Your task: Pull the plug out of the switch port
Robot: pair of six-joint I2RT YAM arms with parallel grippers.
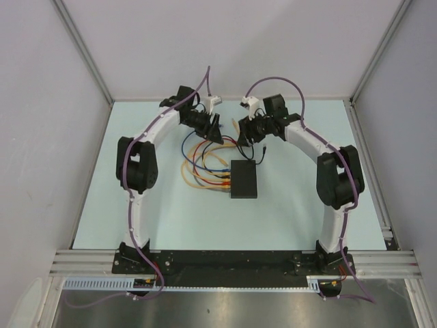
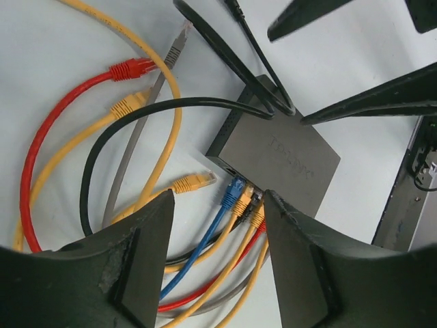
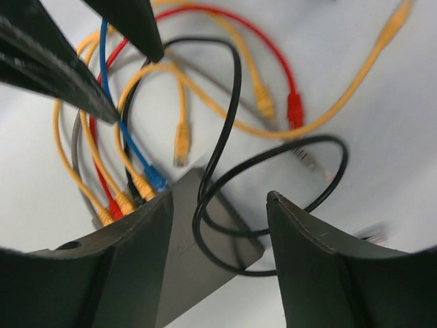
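The black switch (image 1: 244, 179) lies flat mid-table; in the left wrist view the switch (image 2: 287, 160) has several plugs in its port edge, among them a blue plug (image 2: 233, 193) and a yellow plug (image 2: 257, 217). Another yellow plug (image 2: 193, 182) lies loose on the table just off that edge. My left gripper (image 1: 217, 134) hovers behind the switch, and the left gripper (image 2: 218, 198) is open and empty above the ports. My right gripper (image 1: 239, 131) hangs beside it; the right gripper (image 3: 218, 198) is open over the switch (image 3: 198, 253), holding nothing.
Loose cable ends lie left of the switch: a red plug (image 2: 133, 68), a yellow plug (image 2: 126, 104) and a grey plug (image 2: 177, 44). A black cable (image 3: 225, 137) loops over the switch's top. Red, yellow and blue cable loops (image 1: 201, 167) spread to the left. White walls enclose the table.
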